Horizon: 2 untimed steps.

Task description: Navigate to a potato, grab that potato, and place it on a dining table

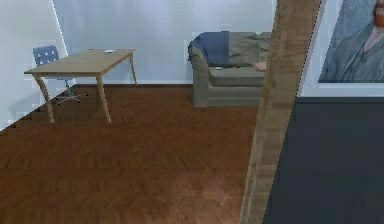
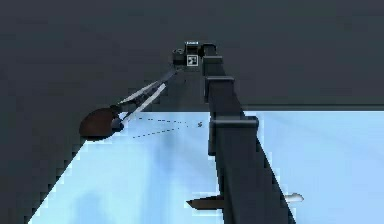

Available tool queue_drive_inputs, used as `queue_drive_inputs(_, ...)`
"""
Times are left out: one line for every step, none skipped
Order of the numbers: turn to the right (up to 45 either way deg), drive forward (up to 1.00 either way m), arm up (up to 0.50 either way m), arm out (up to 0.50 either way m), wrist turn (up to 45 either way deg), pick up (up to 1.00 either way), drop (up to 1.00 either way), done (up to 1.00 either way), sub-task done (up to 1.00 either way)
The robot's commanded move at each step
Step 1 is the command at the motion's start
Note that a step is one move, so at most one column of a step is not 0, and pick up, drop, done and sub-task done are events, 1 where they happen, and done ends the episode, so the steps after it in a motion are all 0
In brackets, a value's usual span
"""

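Brown lump [image 2: 98,124], perhaps potato, at gripper [image 2: 121,117]

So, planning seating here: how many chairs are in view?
1: a blue office chair behind the wooden table, forward view's upper left. Others may be hidden behind the wooden post.

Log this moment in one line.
gripper at potato | held: cannot tell | table: forward view's left | sofa: right of it

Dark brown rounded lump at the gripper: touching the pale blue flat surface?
Cannot tell. In the arm side view the dark brown rounded lump overlaps the edge of the pale blue flat surface; neither contact nor gap is plain.
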Motion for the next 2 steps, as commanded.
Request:
queue_drive_inputs(0.0,0.0,0.0,0.0,-18.0,0.0,0.0,0.0,0.0)
queue_drive_inputs(0.0,0.0,0.0,-0.46,0.0,0.0,0.0,0.0,0.0)
